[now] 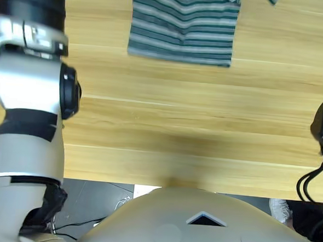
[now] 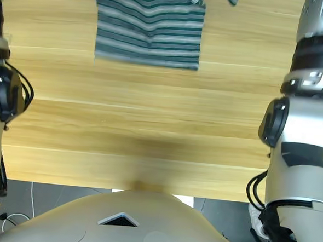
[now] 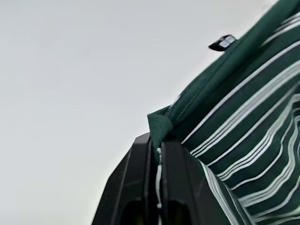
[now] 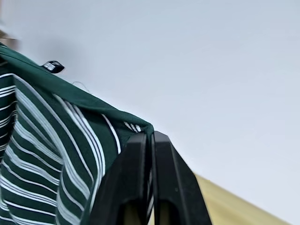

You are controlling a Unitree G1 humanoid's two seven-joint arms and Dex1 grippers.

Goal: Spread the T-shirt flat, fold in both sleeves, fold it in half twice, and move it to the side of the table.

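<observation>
Both arms up over the far part of the table [image 1: 166, 127], shirt held between them.

- Left gripper [image 3: 157, 149]: fingers closed tight, a bunched bit of the dark green edge of the T-shirt [image 1: 183, 29] pinched between them.
- Right gripper [image 4: 151, 140]: same, fingers pressed together on a corner of that green edging, striped cloth falling away below it.
- T-shirt: lifted off the table and hanging as a sheet from the two pinch points. Its lower hem sits over the far side of the table. Cannot tell whether the hem touches the wood.
- The visible lower part hangs fairly square and unwrinkled. Sleeves mostly out of sight, apart from a scrap of cloth to one side above the table's far edge.

Progress, my read: very early. This looks like the spreading step, with the shirt held up to hang open before being laid down. It is not yet flat on the table. No sleeve folded, neither half-fold made, nothing moved to the table's side. All of the folding is left.
</observation>
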